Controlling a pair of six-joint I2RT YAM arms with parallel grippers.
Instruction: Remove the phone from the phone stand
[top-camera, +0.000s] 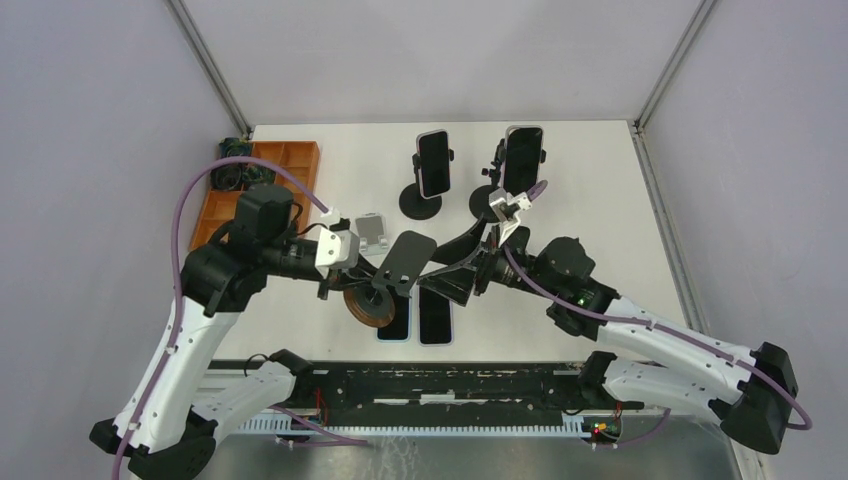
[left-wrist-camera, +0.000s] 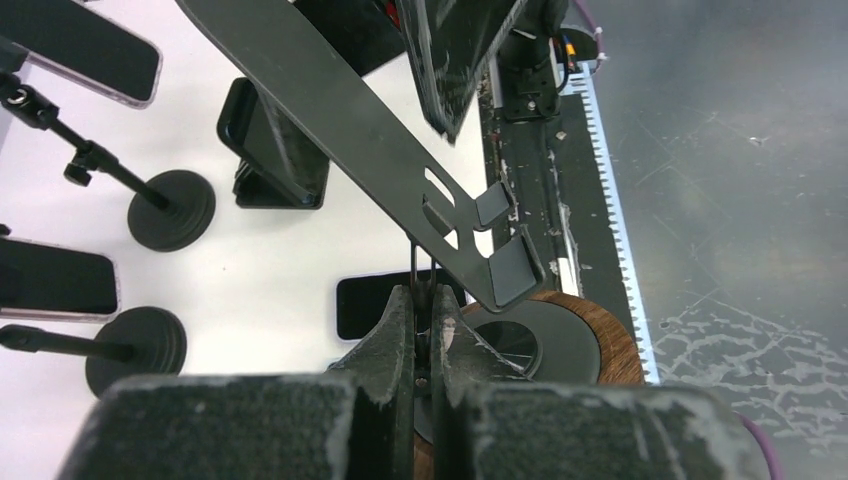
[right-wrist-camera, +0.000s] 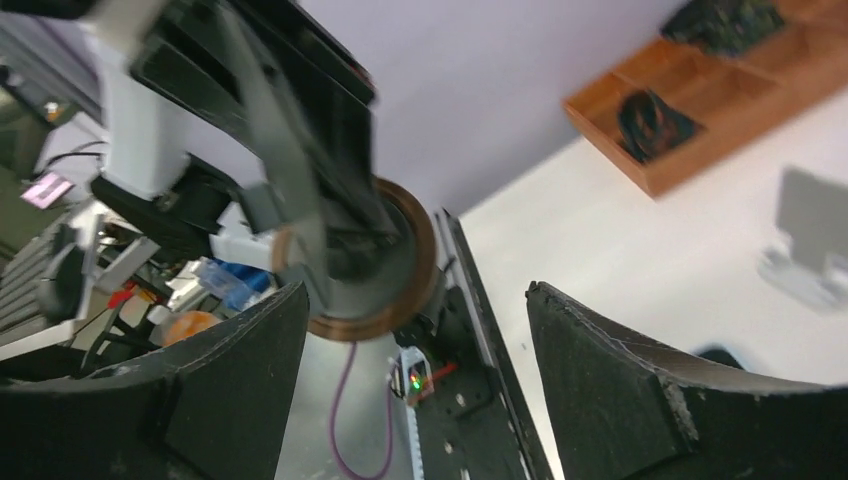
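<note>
My left gripper is shut on the thin wire stem of a black phone stand with a round wooden base, held tilted near the table's front. In the left wrist view my gripper pinches the stem below the stand's empty hooked plate. Two dark phones lie flat on the table beside the base; one shows in the left wrist view. My right gripper is open and empty just right of the stand; its wrist view shows the wooden base ahead.
Two more phones stand upright on black round-based stands at the back. An orange tray with dark cables sits at the back left. A small silver stand lies by the left wrist. The black rail runs along the near edge.
</note>
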